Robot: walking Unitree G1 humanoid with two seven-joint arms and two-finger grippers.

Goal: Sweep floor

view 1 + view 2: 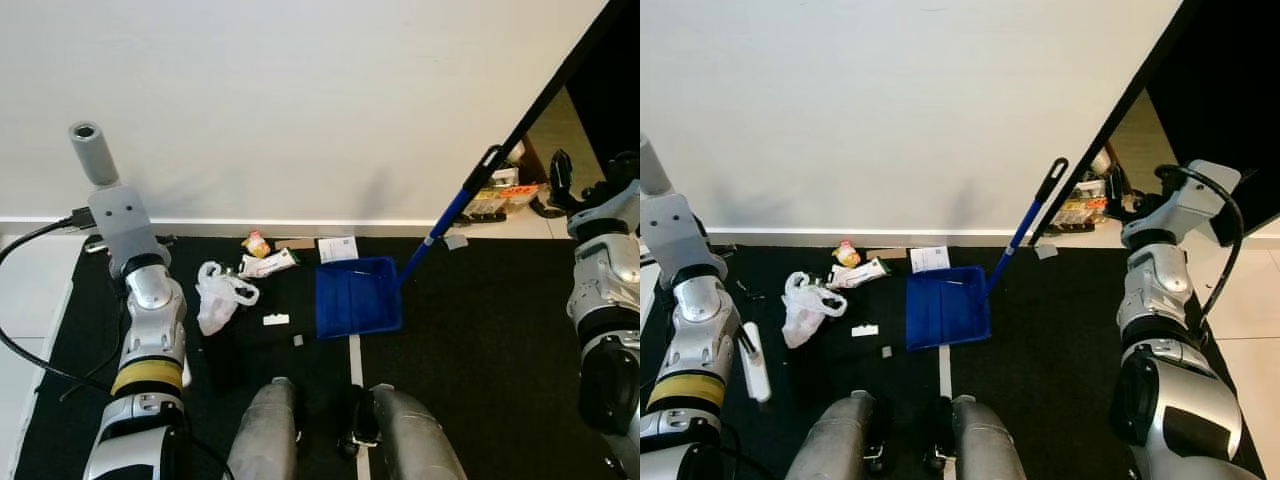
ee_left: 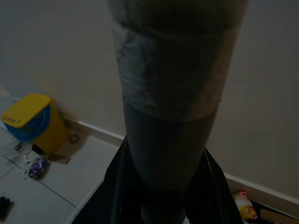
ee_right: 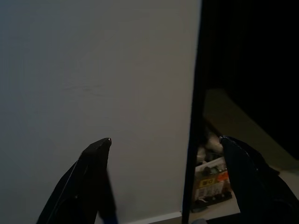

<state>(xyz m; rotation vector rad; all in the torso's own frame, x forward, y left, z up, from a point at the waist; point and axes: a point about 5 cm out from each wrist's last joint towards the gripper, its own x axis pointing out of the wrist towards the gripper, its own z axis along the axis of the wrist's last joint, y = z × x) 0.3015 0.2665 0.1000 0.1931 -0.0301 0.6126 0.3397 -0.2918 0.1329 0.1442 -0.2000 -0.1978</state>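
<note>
A black floor mat lies against a plain white wall, strewn with a blue plastic dustpan and a crumpled white plastic bag. The left tool is clamped on a grey broom handle; the right tool hangs with fingers apart.

1. A room in a home: plain white wall with a baseboard, meeting pale floor tiles.
2. A black mat strewn with household litter (wrappers, a white plastic bag).
3. A blue dustpan and a yellow bin fit domestic cleaning.
</note>
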